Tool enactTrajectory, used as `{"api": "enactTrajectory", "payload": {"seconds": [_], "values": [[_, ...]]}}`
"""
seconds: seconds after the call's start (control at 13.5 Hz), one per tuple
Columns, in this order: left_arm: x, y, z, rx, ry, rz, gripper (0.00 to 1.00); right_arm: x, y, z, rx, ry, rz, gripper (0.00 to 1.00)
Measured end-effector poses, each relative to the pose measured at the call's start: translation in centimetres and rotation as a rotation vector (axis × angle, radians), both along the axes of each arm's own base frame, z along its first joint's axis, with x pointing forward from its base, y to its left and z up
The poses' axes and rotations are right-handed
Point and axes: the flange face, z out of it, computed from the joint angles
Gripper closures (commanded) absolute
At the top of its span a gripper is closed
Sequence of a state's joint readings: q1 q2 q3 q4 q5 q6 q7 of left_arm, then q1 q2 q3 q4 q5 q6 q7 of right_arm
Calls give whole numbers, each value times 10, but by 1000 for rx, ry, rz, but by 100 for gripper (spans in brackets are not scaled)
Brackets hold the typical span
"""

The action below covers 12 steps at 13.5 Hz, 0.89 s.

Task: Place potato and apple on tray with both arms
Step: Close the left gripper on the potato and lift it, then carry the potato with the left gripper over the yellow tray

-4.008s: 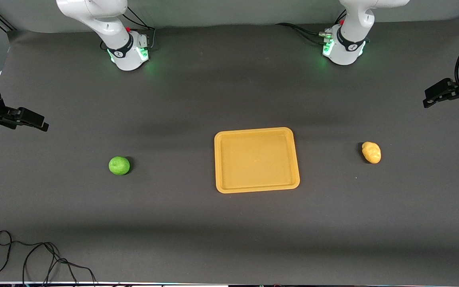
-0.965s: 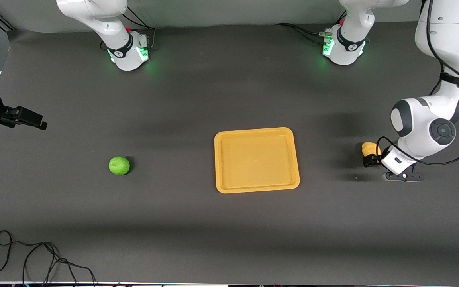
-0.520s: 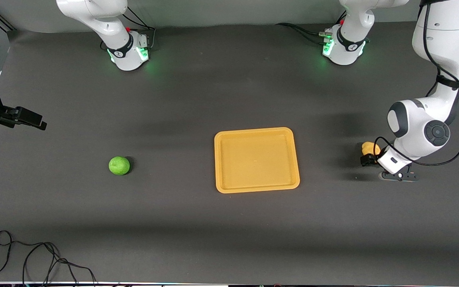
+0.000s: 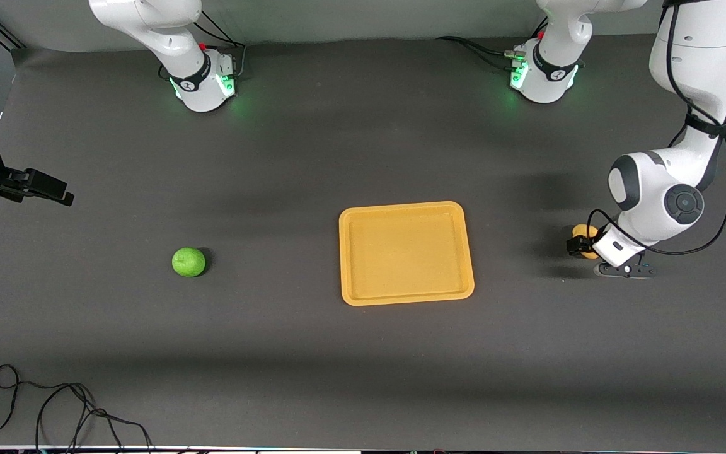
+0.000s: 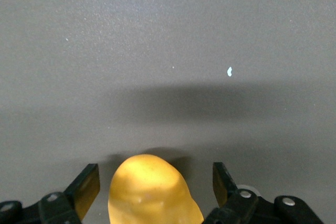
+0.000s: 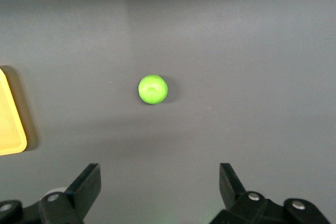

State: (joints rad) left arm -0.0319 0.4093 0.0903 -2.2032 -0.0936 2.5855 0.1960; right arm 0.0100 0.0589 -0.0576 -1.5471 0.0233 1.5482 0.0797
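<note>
left hand point(image 5: 152, 182) spread wide, straddling potato point(image 5: 152, 192) on tabletop point(image 4: 312, 157) | potato likely light, rigid, knobbly: pinch its narrow waist | right hand point(image 6: 157, 182) parted, waiting away from apple point(image 6: 153, 89)

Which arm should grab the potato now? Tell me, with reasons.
Left. The left hand is down at the table with open fingers either side of the potato, not yet gripping. The right hand waits at the right arm's end, open, away from the apple.
</note>
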Motion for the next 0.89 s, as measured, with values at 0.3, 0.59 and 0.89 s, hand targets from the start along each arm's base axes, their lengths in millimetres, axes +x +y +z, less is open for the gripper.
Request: {"api": "enactTrajectory", "payload": {"seconds": [0.3, 0.59, 0.89], "values": [[-7, 0, 3, 0, -9, 0, 58, 0, 0, 0, 0, 0, 0, 0], [-11, -13, 5, -3, -18, -4, 64, 0, 0, 0, 0, 0, 1, 0], [-15, -65, 48, -24, 40, 49, 65, 0, 1, 0, 2, -2, 37, 0]]}}
